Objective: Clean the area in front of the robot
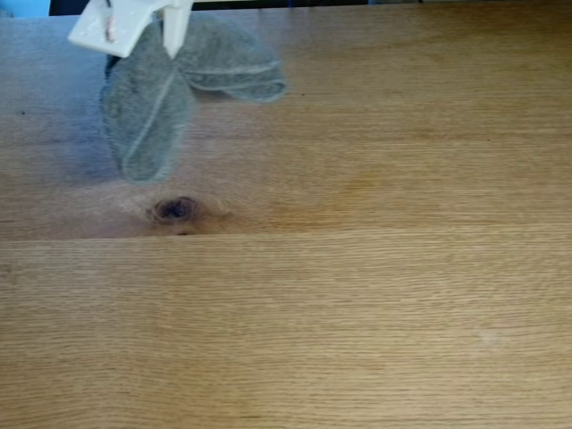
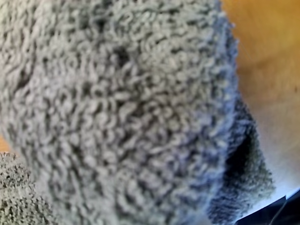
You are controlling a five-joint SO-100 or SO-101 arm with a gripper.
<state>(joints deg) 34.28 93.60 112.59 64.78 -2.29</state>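
The robot's white gripper [image 1: 173, 43] comes in at the top left of the fixed view, and its pointed fingers [image 1: 178, 27] are closed on a grey terry cloth [image 1: 147, 116]. The cloth is bunched into lobes that spread below and to the right of the fingers and look blurred. It hangs on or just over the far left part of the oak tabletop [image 1: 357, 313], the area in front of the robot. In the wrist view the cloth [image 2: 122, 112] sits right against the lens, with a strip of tabletop [image 2: 267, 56] at the upper right.
A dark oval knot [image 1: 174, 209] lies just below the cloth. A faint pale smudge [image 1: 487, 337] marks the wood at the lower right. The table's far edge runs along the top of the fixed view. A dark edge [image 2: 281, 211] shows at the wrist view's lower right corner.
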